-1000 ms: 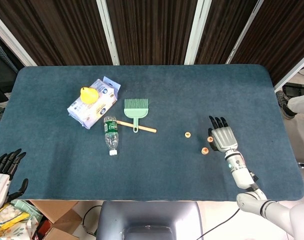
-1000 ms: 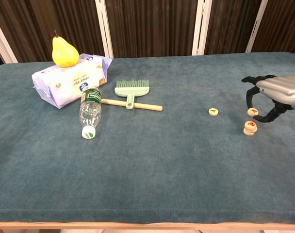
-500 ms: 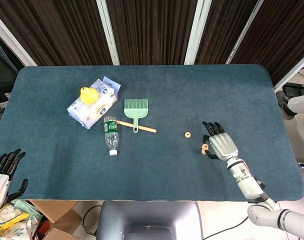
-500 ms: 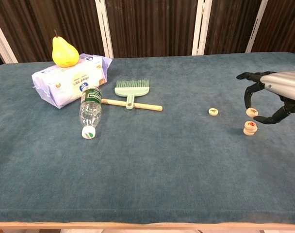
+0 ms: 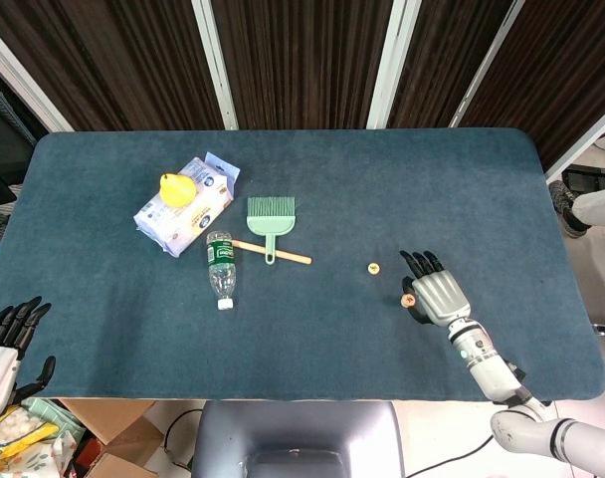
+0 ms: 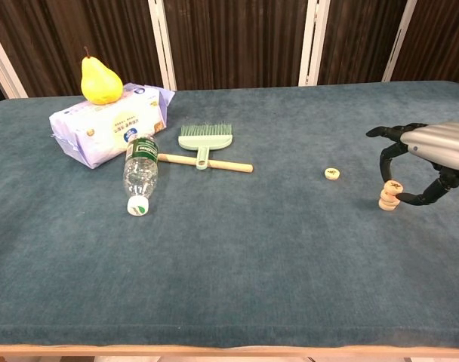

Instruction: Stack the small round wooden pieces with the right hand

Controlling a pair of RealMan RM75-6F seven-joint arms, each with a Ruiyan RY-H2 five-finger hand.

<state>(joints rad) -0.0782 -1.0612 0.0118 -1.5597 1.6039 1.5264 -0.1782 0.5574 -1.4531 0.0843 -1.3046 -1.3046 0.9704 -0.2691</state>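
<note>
Four small round wooden pieces are in play. One lone piece (image 5: 373, 268) (image 6: 332, 173) lies flat on the blue cloth. Right of it stands a low stack (image 6: 386, 200) (image 5: 407, 298). My right hand (image 6: 426, 147) (image 5: 437, 296) hovers over that stack and pinches the top piece (image 6: 392, 186) between a fingertip and the thumb. The piece rests on the stack, slightly off-centre. In the head view the hand hides little of the stack. My left hand (image 5: 4, 344) hangs off the table's near left corner, fingers spread, holding nothing.
A green hand brush (image 5: 270, 221) lying across a wooden stick, a lying plastic bottle (image 5: 220, 265), and a wipes pack (image 5: 183, 216) with a yellow pear (image 5: 177, 188) on it sit on the left half. The table's near edge (image 6: 229, 348) runs along the front.
The right hand carried the pinched piece from just behind the stack, towards me and down, so it now sits on top of the stack. The left hand stayed put.
</note>
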